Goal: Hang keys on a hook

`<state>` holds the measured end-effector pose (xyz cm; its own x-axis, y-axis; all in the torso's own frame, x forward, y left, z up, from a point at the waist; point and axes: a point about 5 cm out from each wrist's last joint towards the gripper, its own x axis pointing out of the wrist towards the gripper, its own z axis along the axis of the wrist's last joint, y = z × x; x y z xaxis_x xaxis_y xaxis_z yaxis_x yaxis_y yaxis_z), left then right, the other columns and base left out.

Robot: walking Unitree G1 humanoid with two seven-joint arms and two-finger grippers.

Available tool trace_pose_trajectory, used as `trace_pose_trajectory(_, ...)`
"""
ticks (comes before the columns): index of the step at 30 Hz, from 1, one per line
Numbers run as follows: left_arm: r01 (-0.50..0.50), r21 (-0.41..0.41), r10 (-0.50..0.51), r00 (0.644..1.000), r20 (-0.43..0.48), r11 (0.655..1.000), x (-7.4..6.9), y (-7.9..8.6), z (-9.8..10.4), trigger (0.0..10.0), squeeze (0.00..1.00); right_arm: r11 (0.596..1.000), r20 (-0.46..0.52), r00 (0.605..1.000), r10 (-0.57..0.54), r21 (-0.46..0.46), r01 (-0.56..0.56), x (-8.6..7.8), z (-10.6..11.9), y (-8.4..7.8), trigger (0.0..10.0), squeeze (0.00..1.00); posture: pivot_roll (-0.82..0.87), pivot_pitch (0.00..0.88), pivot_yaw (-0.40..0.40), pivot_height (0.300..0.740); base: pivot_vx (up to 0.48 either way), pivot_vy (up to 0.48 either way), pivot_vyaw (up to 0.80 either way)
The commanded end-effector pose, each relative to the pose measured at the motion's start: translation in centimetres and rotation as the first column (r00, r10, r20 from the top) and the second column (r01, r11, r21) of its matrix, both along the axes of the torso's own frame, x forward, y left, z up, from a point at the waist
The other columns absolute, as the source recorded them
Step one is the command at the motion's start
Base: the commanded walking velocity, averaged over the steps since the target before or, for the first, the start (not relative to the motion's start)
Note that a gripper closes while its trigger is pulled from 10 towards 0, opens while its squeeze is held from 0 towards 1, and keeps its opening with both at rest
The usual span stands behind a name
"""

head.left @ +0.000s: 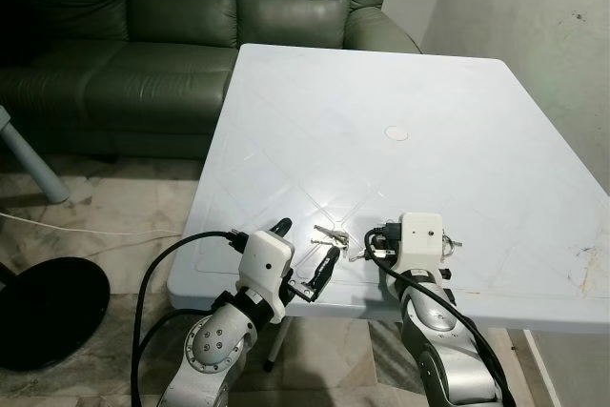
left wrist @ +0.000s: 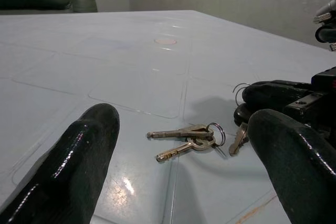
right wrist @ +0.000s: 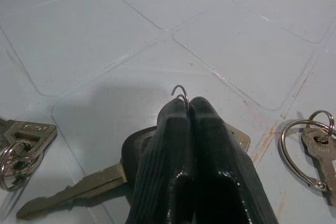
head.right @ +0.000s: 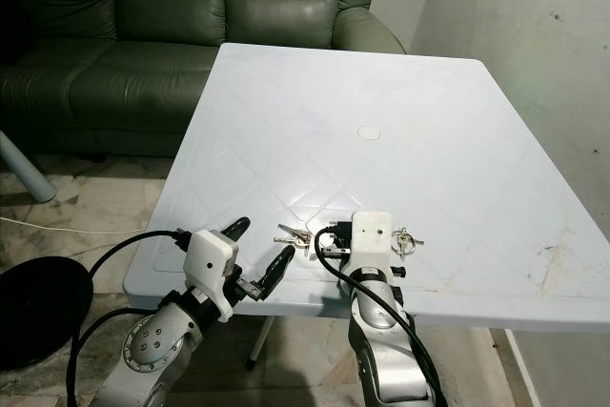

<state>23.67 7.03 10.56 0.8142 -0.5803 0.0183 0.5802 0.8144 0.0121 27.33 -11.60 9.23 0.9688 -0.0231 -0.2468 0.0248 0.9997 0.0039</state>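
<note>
Right wrist view showed the right claw (right wrist: 188, 109) pressed together on a black-headed key's ring (right wrist: 180, 92), low center; left claw (head.left: 307, 247) gaped. Lifting seemed next.

Lay flat near the front edge of the white plastic table (head.left: 400, 83): small bunch of brass-coloured metal keys on a split ring (left wrist: 191, 138), blades fanned out, ring end turned toward the right gripper (right wrist: 190, 109). Just beside it, pinched at its wire ring between those pressed-together fingers, a black-headed key with a dull metal blade (right wrist: 79, 188). On the far side, another silver key on a large wire loop (right wrist: 311, 142), flat as well
</note>
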Motion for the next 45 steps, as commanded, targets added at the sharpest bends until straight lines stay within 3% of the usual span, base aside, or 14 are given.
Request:
trace_pose_trajectory(1, 0.004, 0.006, -0.004, 1.000, 0.011, 1.000, -0.2, -0.1, 0.2, 10.0, 0.00, 1.000, 0.028, 1.000, 0.001, 0.006, -0.001, -0.1, 0.4, -0.1, 0.0, 0.00, 0.03, 0.074, -0.076, 0.740, 0.000, 0.000, 0.00)
trace_pose_trajectory(7, -0.003, 0.007, 0.003, 1.000, 0.008, 1.000, -0.1, 0.0, 0.2, 10.0, 0.00, 0.999, 0.046, 0.999, 0.011, 0.043, -0.013, 0.0, 0.8, -0.2, 0.0, 0.00, 0.03, 0.071, -0.074, 0.740, 0.000, 0.000, 0.00)
trace_pose_trajectory(9, -0.024, -0.013, 0.024, 1.000, -0.002, 1.000, 0.1, 0.2, 0.2, 10.0, 0.00, 1.000, 0.124, 0.992, -0.006, 0.017, 0.004, 0.5, 1.7, -0.9, 0.0, 0.00, 0.03, 0.071, -0.074, 0.740, 0.000, 0.000, 0.00)
trace_pose_trajectory(12, -0.051, -0.036, 0.051, 0.999, -0.007, 0.998, 0.4, 0.5, 0.3, 10.0, 0.00, 0.998, 0.146, 0.989, -0.021, 0.060, 0.012, 0.8, 2.1, -1.5, 0.0, 0.00, 0.03, 0.071, -0.074, 0.740, 0.000, 0.000, 0.00)
trace_pose_trajectory(14, -0.100, -0.100, 0.098, 0.995, -0.021, 0.990, 1.1, 1.2, 0.9, 10.0, 0.00, 1.000, 0.240, 0.971, -0.006, 0.000, 0.006, 1.4, 3.5, -2.4, 0.0, 0.00, 0.03, 0.064, -0.073, 0.740, 0.000, 0.000, 0.00)
trace_pose_trajectory(15, -0.126, -0.134, 0.124, 0.992, -0.027, 0.983, 1.5, 1.6, 1.2, 10.0, 0.00, 1.000, 0.264, 0.965, 0.007, -0.006, -0.006, 1.7, 4.0, -2.7, 10.0, 0.00, 0.03, 0.059, -0.071, 0.740, 0.000, 0.000, 0.00)
trace_pose_trajectory(17, -0.169, -0.184, 0.167, 0.986, -0.030, 0.968, 2.3, 2.5, 1.8, 10.0, 0.00, 0.999, 0.297, 0.954, 0.040, -0.016, -0.036, 2.1, 4.8, -3.1, 10.0, 0.00, 0.03, 0.057, -0.069, 0.740, 0.000, 0.000, 0.00)
trace_pose_trajectory(19, -0.209, -0.235, 0.211, 0.977, -0.018, 0.949, 3.4, 4.0, 2.5, 10.0, 0.00, 0.987, 0.406, 0.904, 0.130, 0.036, -0.158, 2.1, 6.3, -3.1, 10.0, 0.00, 0.03, 0.050, -0.068, 0.740, 0.000, 0.000, 0.00)
trace_pose_trajectory(20, -0.220, -0.232, 0.223, 0.975, -0.016, 0.947, 3.5, 4.3, 2.5, 10.0, 0.00, 0.986, 0.413, 0.901, 0.134, 0.035, -0.162, 2.1, 6.4, -3.1, 10.0, 0.00, 0.03, 0.048, -0.068, 0.740, 0.000, 0.000, 0.00)
trace_pose_trajectory(21, -0.285, -0.244, 0.289, 0.957, -0.019, 0.927, 4.5, 5.9, 2.9, 10.0, 0.00, 0.986, 0.409, 0.900, 0.151, -0.001, -0.165, 2.3, 6.6, -3.4, 10.0, 0.00, 0.03, 0.045, -0.067, 0.740, 0.000, 0.000, 0.00)
trace_pose_trajectory(22, -0.302, -0.249, 0.306, 0.952, -0.020, 0.920, 4.8, 6.4, 3.0, 10.0, 0.00, 0.986, 0.411, 0.898, 0.158, -0.017, -0.166, 2.4, 6.7, -3.5, 10.0, 0.00, 0.03, 0.045, -0.067, 0.740, 0.000, 0.000, 0.00)
trace_pose_trajectory(28, -0.413, -0.250, 0.441, 0.895, 0.065, 0.876, 6.1, 10.0, 5.3, 10.0, 0.00, 0.982, 0.474, 0.865, 0.166, -0.004, -0.186, 2.5, 7.6, -4.3, 10.0, 0.00, 0.04, 0.028, -0.063, 0.740, 0.000, 0.000, 0.00)
trace_pose_trajectory(36, -0.455, -0.281, 0.485, 0.874, 0.040, 0.845, 6.7, 10.2, 5.2, 10.0, 0.00, 0.980, 0.450, 0.874, 0.185, -0.016, -0.199, 2.7, 7.1, -4.4, 10.0, 0.00, 0.03, 0.010, -0.059, 0.740, 0.000, 0.000, 0.00)
trace_pose_trajectory(45, -0.453, -0.289, 0.483, 0.875, 0.037, 0.843, 7.1, 9.7, 5.2, 10.0, 0.00, 0.978, 0.442, 0.876, 0.194, -0.020, -0.207, 3.0, 6.9, -4.3, 10.0, 0.00, 0.03, 0.000, -0.061, 0.740, 0.000, 0.000, -0.48)
